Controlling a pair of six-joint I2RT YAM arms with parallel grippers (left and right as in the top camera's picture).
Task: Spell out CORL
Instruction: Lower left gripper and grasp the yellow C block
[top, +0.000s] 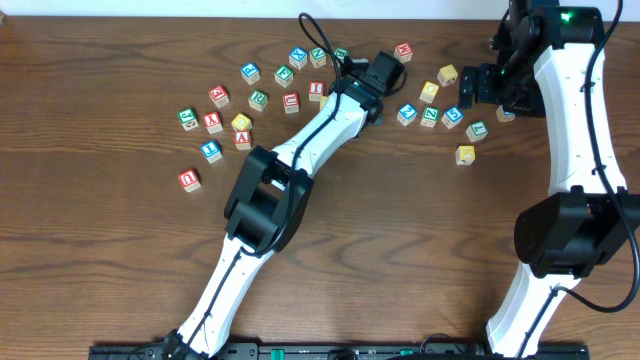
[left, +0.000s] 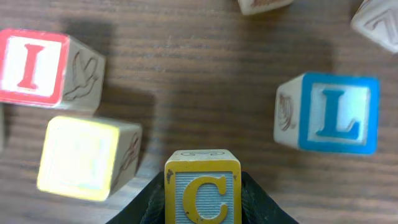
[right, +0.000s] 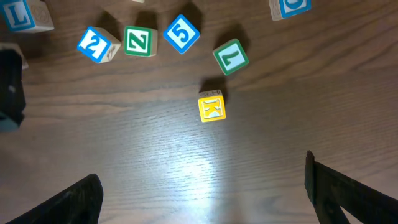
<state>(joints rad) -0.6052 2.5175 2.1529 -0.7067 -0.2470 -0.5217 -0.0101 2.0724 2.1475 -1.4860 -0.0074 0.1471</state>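
Note:
A cube with a yellow-framed C (left: 202, 190) sits between the black fingers (left: 152, 205) of my left gripper (left: 202, 199), which is still part open around it just above the wood. To its right, the white-faced cube with the blue L (left: 333, 112) rests on the table; it also shows as the L cube (right: 22, 15) in the right wrist view. A plain yellow-faced cube (left: 81, 155) lies to the left, its letter washed out. From overhead the left gripper (top: 375, 95) is among the scattered cubes. My right gripper (right: 205, 193) hangs open over bare wood. I cannot pick out the green R.
A red I cube (left: 37, 65) lies beyond the yellow one. Ahead of the right gripper (top: 480, 90) lie a yellow K cube (right: 211, 106), a green 7 (right: 231, 56), a blue 5 (right: 182, 33), a green Z (right: 140, 41) and a blue 2 (right: 96, 45). More cubes spread to the left (top: 212, 122).

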